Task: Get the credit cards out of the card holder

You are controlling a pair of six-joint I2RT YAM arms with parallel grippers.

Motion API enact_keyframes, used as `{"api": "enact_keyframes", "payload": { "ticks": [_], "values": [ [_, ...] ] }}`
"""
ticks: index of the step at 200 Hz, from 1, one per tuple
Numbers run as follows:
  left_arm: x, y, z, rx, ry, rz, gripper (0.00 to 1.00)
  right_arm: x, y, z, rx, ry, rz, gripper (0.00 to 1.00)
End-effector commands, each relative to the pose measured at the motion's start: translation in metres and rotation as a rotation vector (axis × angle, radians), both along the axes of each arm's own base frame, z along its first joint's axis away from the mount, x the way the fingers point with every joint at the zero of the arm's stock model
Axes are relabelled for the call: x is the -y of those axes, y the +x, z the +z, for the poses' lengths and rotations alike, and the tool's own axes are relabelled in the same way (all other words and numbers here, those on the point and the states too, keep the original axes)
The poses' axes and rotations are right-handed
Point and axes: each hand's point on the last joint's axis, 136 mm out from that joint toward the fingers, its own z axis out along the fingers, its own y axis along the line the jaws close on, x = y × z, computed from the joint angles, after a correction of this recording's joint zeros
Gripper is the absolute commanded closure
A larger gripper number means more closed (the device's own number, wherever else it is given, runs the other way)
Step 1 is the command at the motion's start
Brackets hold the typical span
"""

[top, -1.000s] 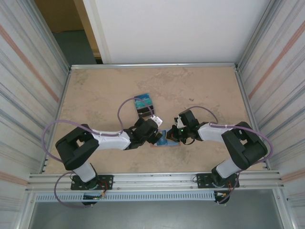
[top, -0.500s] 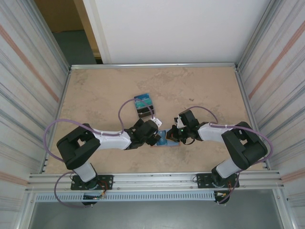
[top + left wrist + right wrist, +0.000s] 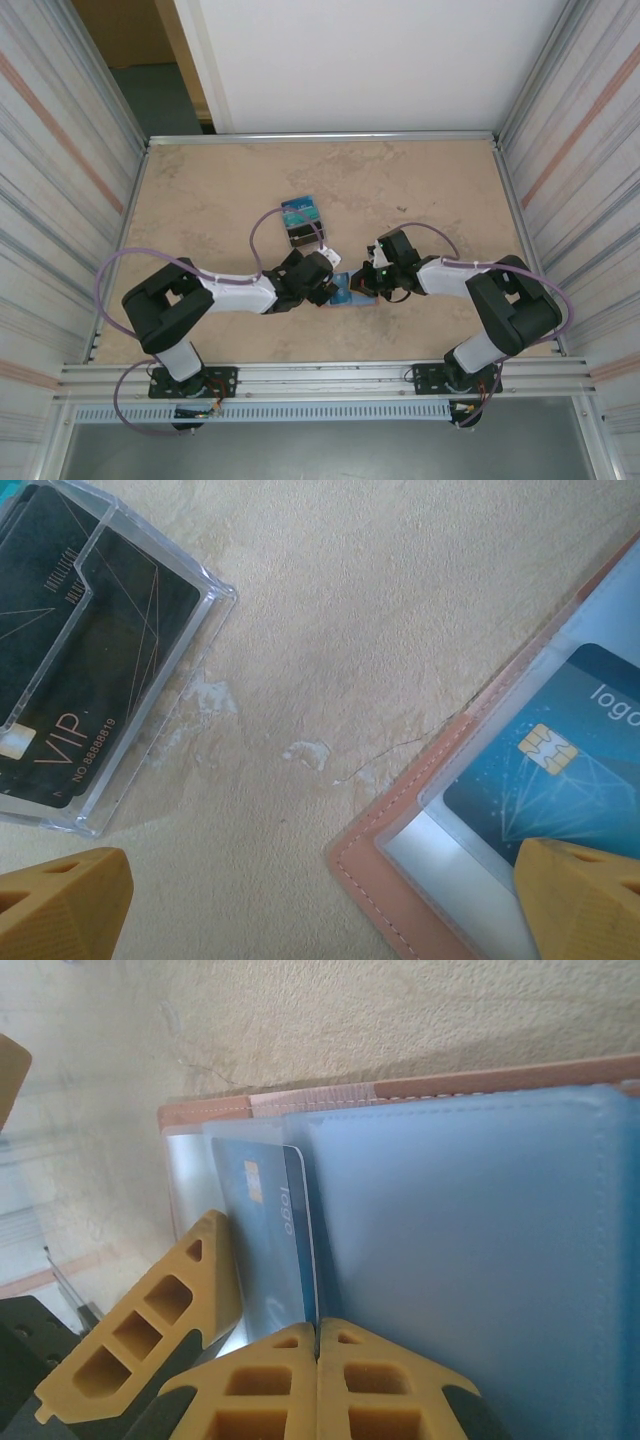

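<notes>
Almost nothing has moved over the last second. The card holder (image 3: pixel 352 293) lies open on the table (image 3: pixel 220 200), a blue credit card (image 3: pixel 560 780) in its clear pocket. The left gripper (image 3: pixel 320 910) stays spread wide over the holder's left edge. The right gripper (image 3: pixel 318 1345) stays clenched, tips pinching the card's free edge. Extraction seems to have begun.

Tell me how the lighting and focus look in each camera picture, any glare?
Top external view: soft, even light, faint shadows on the table. Left wrist view: sharp, pale glare on the clear sleeve of the card holder beside the credit card. Right wrist view: slightly soft, shut right claw at the bottom.
</notes>
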Motion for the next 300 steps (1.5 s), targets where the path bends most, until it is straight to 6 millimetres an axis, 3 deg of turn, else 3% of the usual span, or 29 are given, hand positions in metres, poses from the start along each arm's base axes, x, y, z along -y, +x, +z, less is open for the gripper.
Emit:
{"api": "enact_keyframes", "payload": {
  "ticks": [1,148,189,242,300],
  "values": [
    [-0.012,0.000,-0.016,-0.026,0.085,0.006,0.01,0.003,-0.001,0.002,0.003,0.017,-0.013,0.93],
    [-0.016,-0.002,-0.017,-0.034,0.100,0.009,0.01,-0.001,0.004,0.017,0.020,0.149,-0.042,0.87],
    [-0.017,-0.002,-0.017,-0.032,0.103,0.010,0.01,-0.002,0.005,0.017,0.023,0.158,-0.045,0.97],
    [-0.020,-0.002,-0.016,-0.027,0.110,0.014,0.01,0.013,0.004,0.011,0.015,0.101,-0.062,1.00],
    [-0.021,-0.001,-0.009,-0.009,0.114,0.008,0.01,0.028,0.005,0.018,0.042,0.014,-0.056,1.00]
  ]
}}
